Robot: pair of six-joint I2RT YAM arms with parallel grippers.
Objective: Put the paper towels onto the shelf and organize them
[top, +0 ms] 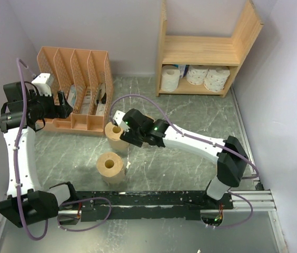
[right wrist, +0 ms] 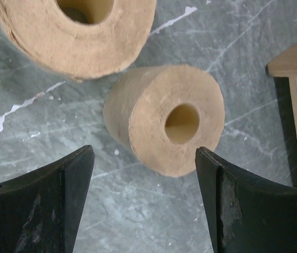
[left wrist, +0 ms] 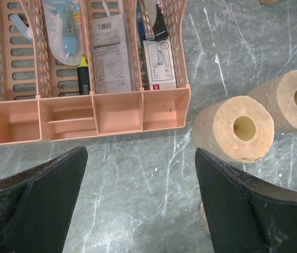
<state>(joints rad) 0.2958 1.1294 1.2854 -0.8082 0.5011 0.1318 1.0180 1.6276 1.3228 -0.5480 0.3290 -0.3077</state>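
Jaws apart on both arms, nothing held. Right gripper hovers over a tan roll standing on end on the table, fingers either side, probably lining up a grab; clearance is hard to read. White rolls already fill the shelf lower tier. Left gripper waits by the organizer, clear of the right arm.

pale lilac walls enclose a grey marbled tabletop.
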